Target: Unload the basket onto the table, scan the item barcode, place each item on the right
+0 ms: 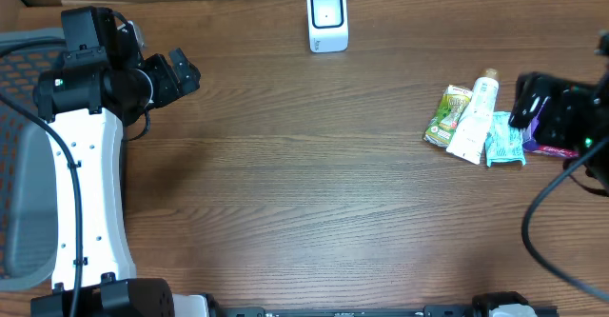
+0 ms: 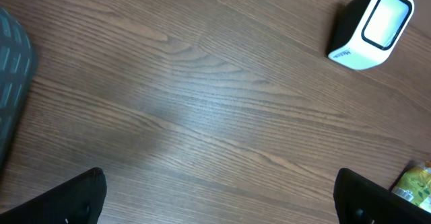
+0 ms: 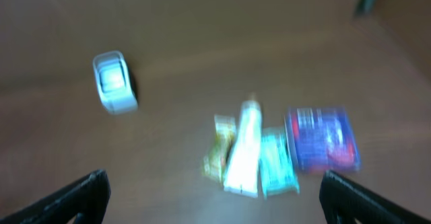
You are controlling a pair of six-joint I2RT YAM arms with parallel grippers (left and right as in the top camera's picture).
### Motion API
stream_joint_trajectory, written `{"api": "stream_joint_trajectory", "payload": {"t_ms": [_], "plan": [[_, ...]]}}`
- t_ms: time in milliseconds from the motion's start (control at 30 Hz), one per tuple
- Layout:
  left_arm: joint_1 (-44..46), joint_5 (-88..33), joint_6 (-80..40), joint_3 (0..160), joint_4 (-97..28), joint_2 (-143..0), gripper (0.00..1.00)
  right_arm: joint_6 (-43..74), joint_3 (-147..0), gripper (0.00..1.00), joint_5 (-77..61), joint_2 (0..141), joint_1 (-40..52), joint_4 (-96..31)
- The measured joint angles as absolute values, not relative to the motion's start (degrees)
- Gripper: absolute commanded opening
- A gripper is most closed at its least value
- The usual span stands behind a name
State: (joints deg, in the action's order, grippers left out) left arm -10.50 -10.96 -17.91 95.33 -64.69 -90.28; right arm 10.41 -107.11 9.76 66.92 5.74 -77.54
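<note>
hovering right gripper (image 1: 525, 103), jaws apart, beside white tube (image 1: 476, 117); left gripper (image 1: 184, 69) apart, distant.

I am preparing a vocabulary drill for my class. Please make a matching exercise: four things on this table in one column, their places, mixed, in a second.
1 scanner
2 white tube
3 green packet
4 blue pack

a between green packet and teal packet
b alone, apart from the others
c partly hidden by the right hand, seen from overhead
d row's end farthest from that hand

Pairs: 1-b, 2-a, 3-d, 4-c
</note>
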Motion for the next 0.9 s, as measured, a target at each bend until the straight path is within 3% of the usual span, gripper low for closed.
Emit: {"api": "stream_joint_trajectory", "payload": {"t_ms": [233,600,900], "plan": [[-10.50,-10.96,-17.91,95.33,-64.69,-90.28,1.00,6.07,-87.81,1.00,10.79,55.59,5.74,-52.69],[-10.50,-10.96,-17.91,95.33,-64.66,-90.28,1.00,4.49,-41.76,1.00,7.53,33.82,4.32,-12.56],[-10.50,-10.98,-17.91,95.33,-64.73,-90.28,1.00,4.47,-13.21,1.00,4.19,17.04,3.79,7.29]]}}
